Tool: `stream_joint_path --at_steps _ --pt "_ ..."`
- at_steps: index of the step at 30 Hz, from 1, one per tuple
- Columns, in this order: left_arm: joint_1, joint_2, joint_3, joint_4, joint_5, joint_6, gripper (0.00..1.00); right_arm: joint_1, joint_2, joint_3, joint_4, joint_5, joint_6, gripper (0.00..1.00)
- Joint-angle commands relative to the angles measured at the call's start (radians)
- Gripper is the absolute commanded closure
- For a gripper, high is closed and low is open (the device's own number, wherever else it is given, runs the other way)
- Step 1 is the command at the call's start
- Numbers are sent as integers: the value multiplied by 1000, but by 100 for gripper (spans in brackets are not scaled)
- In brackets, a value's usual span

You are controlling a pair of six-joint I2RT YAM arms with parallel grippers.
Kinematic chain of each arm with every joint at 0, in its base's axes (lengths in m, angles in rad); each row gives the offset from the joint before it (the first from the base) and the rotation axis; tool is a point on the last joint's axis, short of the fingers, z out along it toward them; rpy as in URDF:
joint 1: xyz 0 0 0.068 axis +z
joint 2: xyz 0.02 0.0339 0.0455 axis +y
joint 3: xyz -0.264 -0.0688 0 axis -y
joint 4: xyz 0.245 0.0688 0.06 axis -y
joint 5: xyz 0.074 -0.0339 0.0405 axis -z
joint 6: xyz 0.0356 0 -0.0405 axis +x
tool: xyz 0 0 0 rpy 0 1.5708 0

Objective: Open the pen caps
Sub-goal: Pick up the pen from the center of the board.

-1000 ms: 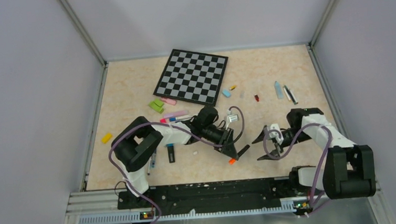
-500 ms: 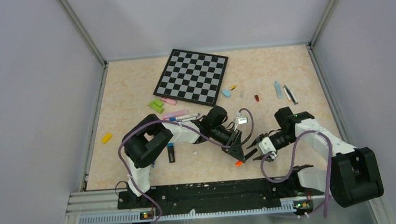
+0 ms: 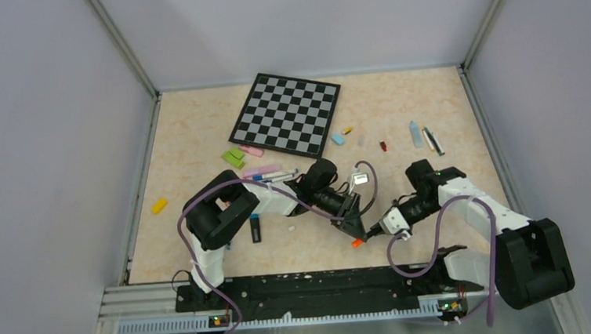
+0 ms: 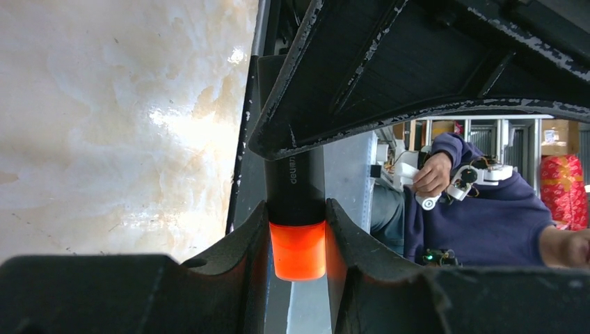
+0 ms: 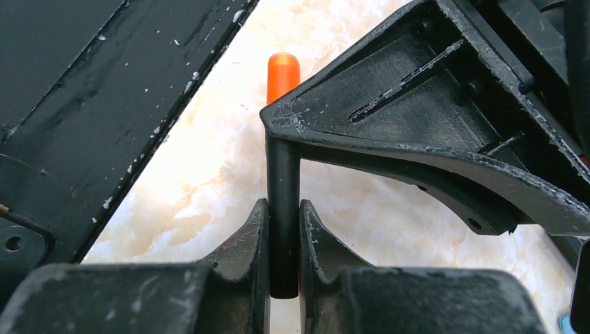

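Note:
A pen with a black barrel (image 5: 283, 181) and an orange cap (image 4: 298, 249) is held level just above the table between both arms. My left gripper (image 4: 297, 229) is shut on it where the orange cap meets the barrel. My right gripper (image 5: 283, 233) is shut on the barrel's other end. In the right wrist view the orange cap (image 5: 283, 72) sticks out beyond the left fingers. From above, the left gripper (image 3: 356, 229) and the right gripper (image 3: 374, 230) meet tip to tip, with the orange cap (image 3: 356, 243) just below them.
The checkered board (image 3: 287, 112) lies at the back. Pink and blue pens (image 3: 265, 172) and green caps (image 3: 233, 157) lie behind the left arm and a black pen (image 3: 255, 230) in front of it, with a yellow cap (image 3: 158, 206) further left. A light-blue pen (image 3: 415, 133), a dark pen (image 3: 433, 140) and small caps (image 3: 338, 139) lie at the back right.
My right gripper has swung left to the pen and closed on its black barrel. The left gripper shifted slightly right with the pen.

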Motion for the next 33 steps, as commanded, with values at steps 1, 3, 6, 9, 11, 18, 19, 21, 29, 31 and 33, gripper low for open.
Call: stream_joint_path --at_steps 1,3,6,9,11,18,19,21,29,31,33 --pt "0 -68 -39 209 17 -78 65 13 -12 37 -24 -46 -10 100" --pt "9 -114 -71 226 -11 -83 47 10 -14 54 -57 -60 -7 100" --pt "31 -226 -122 216 -78 -58 30 -3 -12 91 -109 -100 22 100" --pt "57 -345 -184 195 -170 -13 23 -17 -10 122 -130 -126 89 100" --pt "63 -430 -214 157 -259 43 22 -27 -11 138 -144 -141 128 100" --pt "63 -721 -459 408 -583 65 2 -52 5 186 -113 -263 452 100" --pt "62 -750 -496 470 -616 60 1 -53 4 185 -82 -287 535 100" --pt "62 -782 -567 577 -674 26 1 -54 0 179 31 -321 775 100" --pt "59 -676 -627 831 -635 -67 8 -54 36 103 552 -424 1585 100" --pt "57 -629 -618 885 -626 -85 15 -55 51 91 620 -450 1684 100" --pt "54 -590 -605 914 -626 -103 22 -54 60 78 672 -469 1755 100"
